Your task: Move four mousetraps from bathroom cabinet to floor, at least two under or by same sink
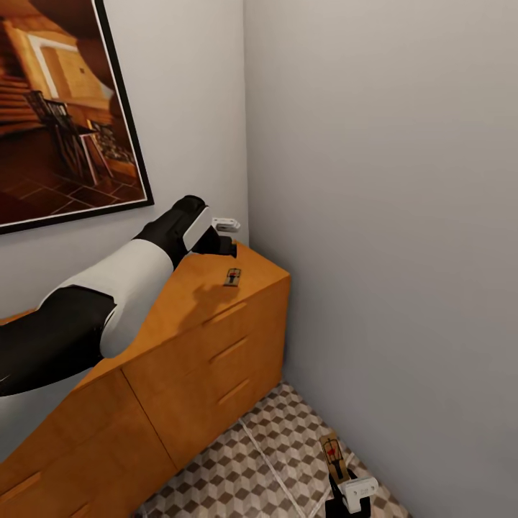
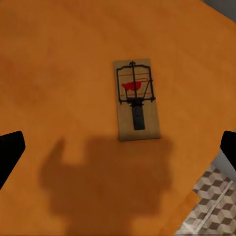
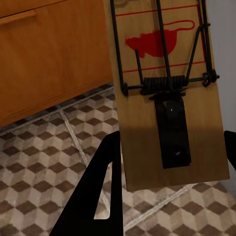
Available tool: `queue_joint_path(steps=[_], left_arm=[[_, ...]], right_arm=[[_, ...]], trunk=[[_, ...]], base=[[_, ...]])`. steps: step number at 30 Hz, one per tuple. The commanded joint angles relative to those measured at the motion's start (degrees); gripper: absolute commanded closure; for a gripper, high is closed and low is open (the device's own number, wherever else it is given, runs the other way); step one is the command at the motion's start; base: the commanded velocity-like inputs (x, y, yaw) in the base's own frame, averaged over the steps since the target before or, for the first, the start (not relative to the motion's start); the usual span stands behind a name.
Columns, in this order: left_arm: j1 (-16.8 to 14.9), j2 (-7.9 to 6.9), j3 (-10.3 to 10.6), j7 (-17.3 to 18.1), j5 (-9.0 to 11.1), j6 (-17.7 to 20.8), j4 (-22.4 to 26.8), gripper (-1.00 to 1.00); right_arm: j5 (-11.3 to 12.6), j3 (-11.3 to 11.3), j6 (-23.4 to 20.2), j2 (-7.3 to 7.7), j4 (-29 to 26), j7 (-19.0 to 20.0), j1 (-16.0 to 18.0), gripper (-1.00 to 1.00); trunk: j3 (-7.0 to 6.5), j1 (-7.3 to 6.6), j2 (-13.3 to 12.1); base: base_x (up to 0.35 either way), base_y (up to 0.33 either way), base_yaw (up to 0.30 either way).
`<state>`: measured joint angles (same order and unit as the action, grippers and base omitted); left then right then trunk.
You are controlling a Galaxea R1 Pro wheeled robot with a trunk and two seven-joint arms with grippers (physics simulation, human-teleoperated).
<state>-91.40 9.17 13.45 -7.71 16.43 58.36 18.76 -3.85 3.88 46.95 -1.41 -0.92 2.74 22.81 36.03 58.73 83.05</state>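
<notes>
One mousetrap [image 1: 232,276] [image 2: 136,101] lies flat on the orange-brown cabinet [image 1: 201,338] top [image 2: 59,73], near its far corner. My left gripper [image 1: 227,239] [image 2: 118,152] hovers open just above it, its fingertips [image 2: 10,152] wide apart and touching nothing. Low at the front right, my right gripper [image 1: 345,485] [image 3: 172,142] is shut on a second mousetrap [image 1: 332,455] [image 3: 167,93], holding it above the cube-patterned bathroom floor [image 1: 244,467] [image 3: 44,167]. The sink is out of view.
A framed picture [image 1: 65,108] hangs on the wall behind the cabinet. A plain grey wall [image 1: 396,216] closes the right side, leaving a narrow strip of tiles between it and the cabinet drawer fronts [image 3: 49,64].
</notes>
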Motion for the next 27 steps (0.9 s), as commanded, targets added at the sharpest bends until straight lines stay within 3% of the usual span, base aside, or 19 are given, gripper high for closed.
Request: queue_joint_path(steps=[1,16,27], left_arm=[[-0.06,-0.03,0.36,-0.47,0.62,0.17,-0.01,-1.00],[-0.03,0.06,0.43,-0.47,0.62,0.10,-1.45,-1.00],[-0.06,-0.03,0.43,-0.53,0.62,0.04,-2.22,-1.00]], right_arm=[[0.25,0.34,0.16,0.00,0.04,-0.01,0.04,1.00],[0.25,0.34,0.16,0.00,0.04,-0.01,0.04,1.00],[0.25,0.34,0.16,0.00,0.04,-0.01,0.04,1.00]], trunk=[[0.12,0.00,0.03],[0.62,0.00,0.03],[0.63,0.00,0.03]], base=[[0.000,0.000,0.000],[0.124,-0.098,0.000],[0.018,-0.015,0.000]])
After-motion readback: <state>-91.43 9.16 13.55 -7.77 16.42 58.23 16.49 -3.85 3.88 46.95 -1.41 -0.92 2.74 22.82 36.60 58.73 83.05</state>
